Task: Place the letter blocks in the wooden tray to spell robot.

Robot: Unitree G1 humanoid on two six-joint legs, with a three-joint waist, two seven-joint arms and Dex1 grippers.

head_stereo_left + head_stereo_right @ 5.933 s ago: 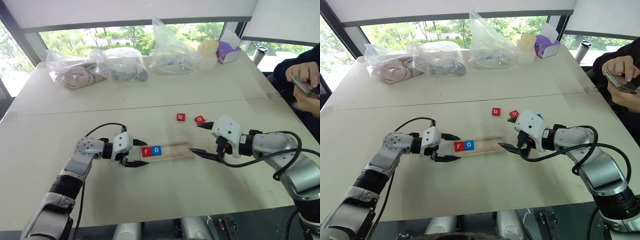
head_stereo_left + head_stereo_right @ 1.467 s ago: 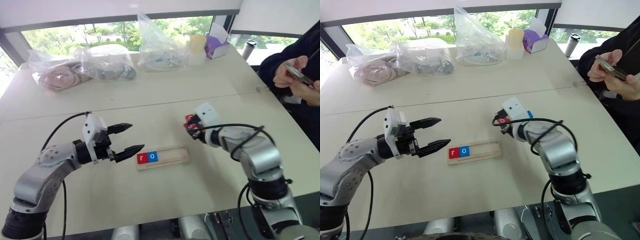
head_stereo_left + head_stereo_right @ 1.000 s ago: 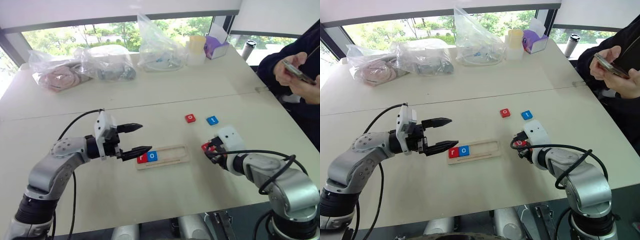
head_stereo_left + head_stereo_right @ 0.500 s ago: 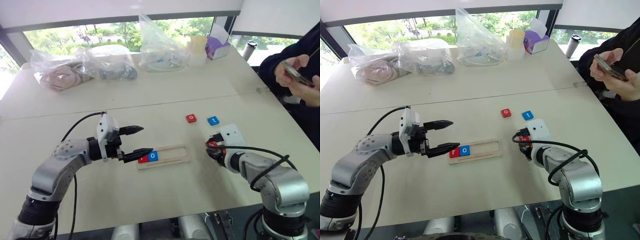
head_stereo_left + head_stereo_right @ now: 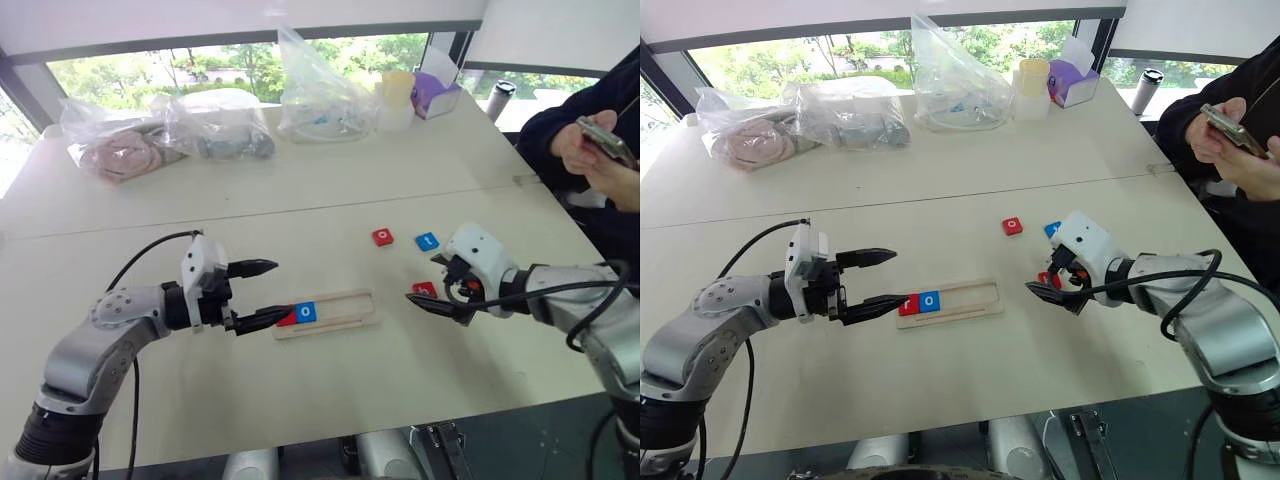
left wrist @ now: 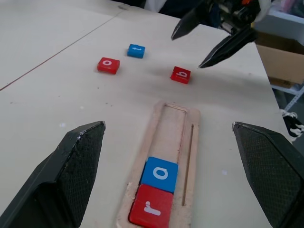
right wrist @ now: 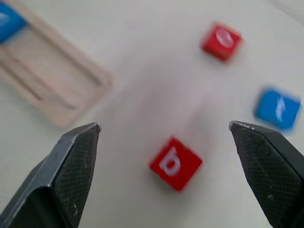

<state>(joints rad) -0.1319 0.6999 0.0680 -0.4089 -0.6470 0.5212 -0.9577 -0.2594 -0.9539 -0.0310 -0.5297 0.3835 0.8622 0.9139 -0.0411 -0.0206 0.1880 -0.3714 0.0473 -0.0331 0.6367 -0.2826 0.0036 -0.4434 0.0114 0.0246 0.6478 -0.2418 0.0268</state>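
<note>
The wooden tray (image 5: 348, 308) lies mid-table with a red r block (image 6: 152, 207) and a blue o block (image 6: 160, 174) side by side at its left end. My left gripper (image 5: 282, 289) is open just left of the tray, its lower finger over the r block. A red b block (image 7: 175, 163) lies flat on the table right of the tray. My right gripper (image 5: 422, 279) hovers open above it, holding nothing. Farther back lie a red o block (image 5: 382, 237) and a blue t block (image 5: 427, 241).
Several clear plastic bags (image 5: 165, 140) with contents, a cup and a purple box (image 5: 437, 95) stand along the far side of the table. A person holding a phone (image 5: 600, 150) sits at the right edge. A seam crosses the table behind the blocks.
My right gripper carried the red b block to the table right of the tray, let go of it, opened and rose. The left gripper stayed open beside the tray.
</note>
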